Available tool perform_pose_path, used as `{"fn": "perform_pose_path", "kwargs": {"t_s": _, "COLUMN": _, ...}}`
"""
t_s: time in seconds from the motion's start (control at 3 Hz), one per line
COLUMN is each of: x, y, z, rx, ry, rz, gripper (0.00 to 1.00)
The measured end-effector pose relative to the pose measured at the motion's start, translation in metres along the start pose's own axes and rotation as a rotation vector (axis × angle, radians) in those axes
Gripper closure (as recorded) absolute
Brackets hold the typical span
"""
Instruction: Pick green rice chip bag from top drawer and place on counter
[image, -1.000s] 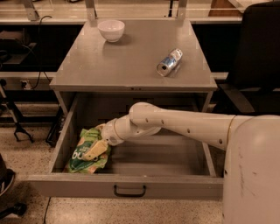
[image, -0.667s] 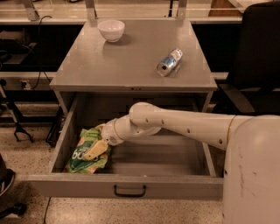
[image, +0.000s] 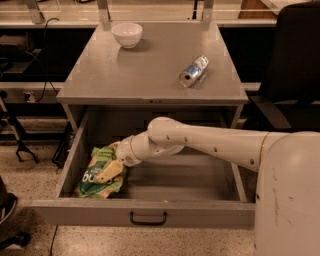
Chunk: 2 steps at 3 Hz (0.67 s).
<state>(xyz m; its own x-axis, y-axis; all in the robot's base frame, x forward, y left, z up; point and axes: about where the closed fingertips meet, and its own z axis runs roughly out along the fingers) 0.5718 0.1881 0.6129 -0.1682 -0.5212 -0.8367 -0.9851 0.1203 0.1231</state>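
The green rice chip bag (image: 97, 172) lies in the left part of the open top drawer (image: 145, 212), against its left wall. My arm reaches in from the right, and my gripper (image: 111, 170) is down on the right side of the bag, its pale fingers lying over the bag's surface. The counter (image: 150, 60) is the flat grey top above the drawer. The drawer's black handle (image: 148, 220) shows on the front panel.
A white bowl (image: 127, 34) stands at the back left of the counter. A silver-blue can (image: 193, 71) lies on its side on the right. A black chair (image: 295, 60) stands to the right of the cabinet. Cables and a stand are on the floor at the left.
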Motion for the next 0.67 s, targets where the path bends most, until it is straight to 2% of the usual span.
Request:
{"fn": "perform_pose_path", "kwargs": {"t_s": 0.33, "x": -0.0006, "y": 0.0001, "z": -0.0003, "rx": 0.000, "ry": 0.000, "rz": 0.000, "gripper": 0.59}}
{"fn": "perform_pose_path", "kwargs": {"t_s": 0.67, "x": -0.0048, "y": 0.0009, "z": -0.0014, "rx": -0.003, "ry": 0.002, "rz": -0.013, "gripper": 0.29}}
